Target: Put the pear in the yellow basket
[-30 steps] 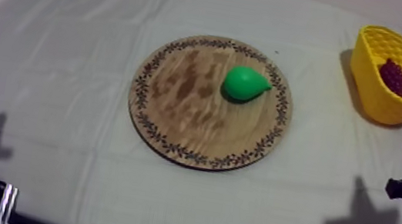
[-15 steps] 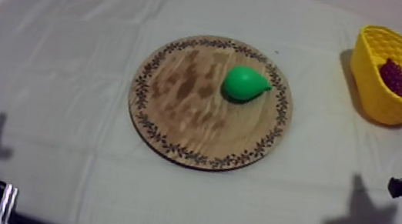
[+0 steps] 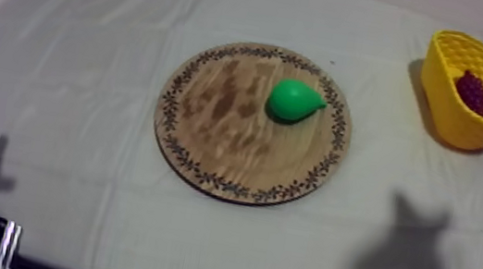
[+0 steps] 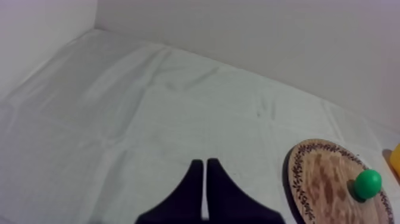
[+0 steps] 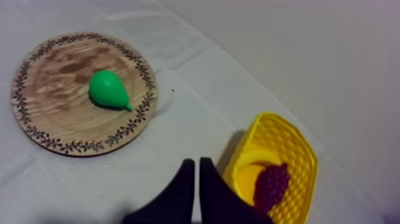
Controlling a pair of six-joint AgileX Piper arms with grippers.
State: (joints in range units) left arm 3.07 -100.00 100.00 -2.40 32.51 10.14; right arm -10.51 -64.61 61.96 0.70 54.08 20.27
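The pear [image 3: 293, 101] lies on the right half of the wooden board [image 3: 209, 126], narrow end toward the yellow basket [image 3: 450, 121], so I judge my right gripper [image 5: 197, 162], jaws closed on nothing beside that basket, nearer than my closed left gripper [image 4: 204, 164].

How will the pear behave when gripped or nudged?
Likely to roll if nudged: the pear lies on its side on the flat board, round belly down. Its smooth, tapered shape could slip out of a pinch near the stem end; the belly looks safer. Uniform plastic-like green suggests a light, stiff toy.
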